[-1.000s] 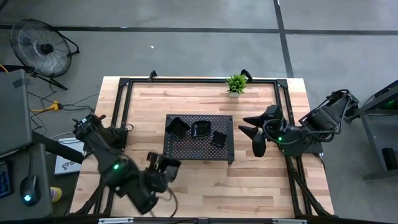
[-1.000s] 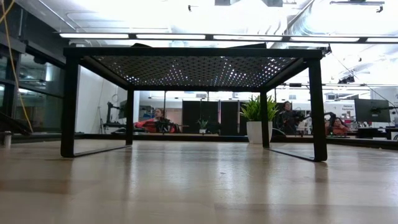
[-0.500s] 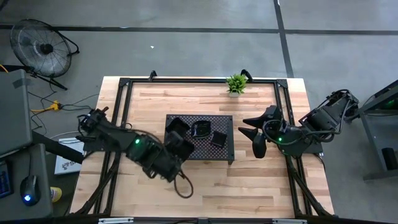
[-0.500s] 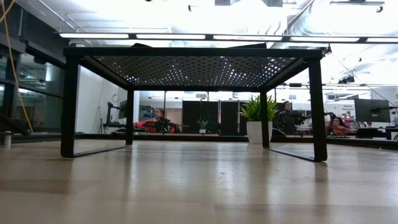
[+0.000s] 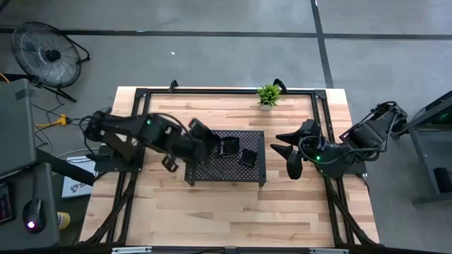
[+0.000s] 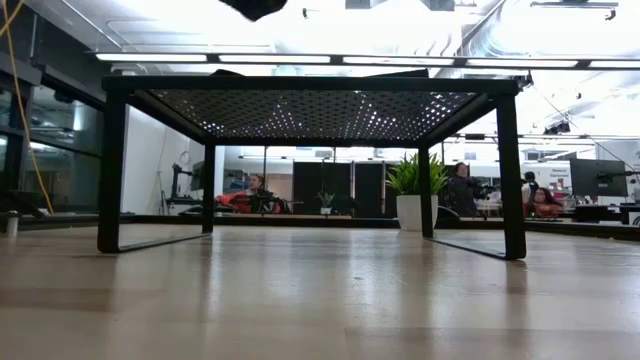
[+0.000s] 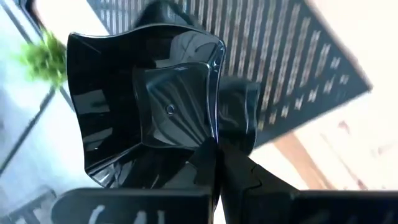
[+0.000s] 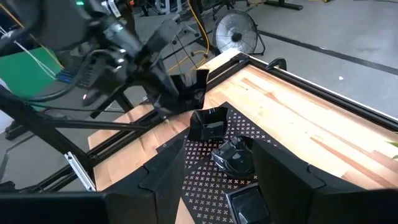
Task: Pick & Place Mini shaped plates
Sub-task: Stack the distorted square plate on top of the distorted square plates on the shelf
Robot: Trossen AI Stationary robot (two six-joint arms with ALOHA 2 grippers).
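Count of items on and around the table (image 5: 233,212).

- Mini shaped plates: four.
  - Three lie on the tray: a square plate (image 8: 208,123), a wavy plate (image 8: 235,155) and a small square plate (image 8: 247,202).
  - The fourth, the held plate (image 7: 143,106), is pinched in my left gripper (image 5: 192,137).
- Perforated tray (image 5: 212,169): one, standing on four legs (image 6: 112,170).
- Green plant (image 5: 268,94): one.
- Floor fan (image 5: 44,53): one.
- My arms: two, each with one gripper. My right gripper (image 5: 286,149) carries nothing, its two fingers spread.
- People in the room beyond: at least two (image 6: 462,187); I cannot count them surely.
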